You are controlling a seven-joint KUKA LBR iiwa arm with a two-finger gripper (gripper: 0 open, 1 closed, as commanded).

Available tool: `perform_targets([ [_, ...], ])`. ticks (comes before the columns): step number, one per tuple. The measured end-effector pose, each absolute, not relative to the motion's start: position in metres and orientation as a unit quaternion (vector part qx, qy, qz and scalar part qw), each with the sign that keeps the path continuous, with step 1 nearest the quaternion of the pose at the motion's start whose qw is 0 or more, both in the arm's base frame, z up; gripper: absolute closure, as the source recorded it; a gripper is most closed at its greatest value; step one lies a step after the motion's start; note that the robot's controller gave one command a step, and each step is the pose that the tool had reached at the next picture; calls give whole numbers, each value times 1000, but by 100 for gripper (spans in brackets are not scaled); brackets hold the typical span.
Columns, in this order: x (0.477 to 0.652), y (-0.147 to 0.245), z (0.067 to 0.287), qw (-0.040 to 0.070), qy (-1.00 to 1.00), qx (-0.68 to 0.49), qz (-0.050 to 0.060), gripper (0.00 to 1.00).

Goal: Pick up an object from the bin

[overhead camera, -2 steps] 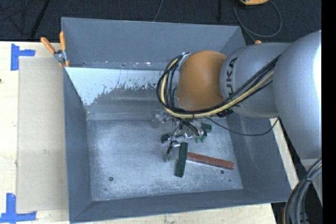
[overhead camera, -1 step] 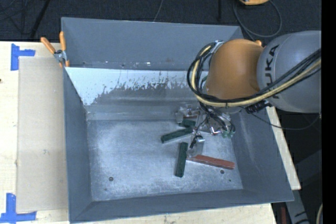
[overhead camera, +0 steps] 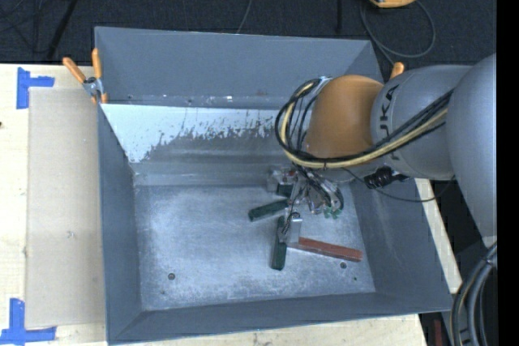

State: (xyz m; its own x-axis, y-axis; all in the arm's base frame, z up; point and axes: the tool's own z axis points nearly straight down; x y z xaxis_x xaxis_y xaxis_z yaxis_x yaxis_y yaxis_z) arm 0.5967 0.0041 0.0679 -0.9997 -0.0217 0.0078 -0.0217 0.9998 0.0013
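My gripper [overhead camera: 265, 240] is low over the bin floor, right of centre, under the arm's orange cover. Its two dark green fingers are spread wide. One finger [overhead camera: 266, 212] points left and the other [overhead camera: 280, 252] points toward the front wall. Only bare floor shows between them. A flat reddish-brown stick [overhead camera: 328, 249] lies on the floor just right of the front finger, its left end close to that finger. I cannot tell whether the two touch.
The arm comes in over the right wall and hides the floor beneath the orange cover. The left half and front of the bin floor are speckled grey metal. Sloping walls close in on all sides.
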Motion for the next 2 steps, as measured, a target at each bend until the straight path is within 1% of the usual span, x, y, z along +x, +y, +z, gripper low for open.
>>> perform_targets([
  [1, 602, 4, 74, -6, -1000, 10, -1, 100],
  [2, 598, 9, 148, -4, -1000, 14, 0, 100],
])
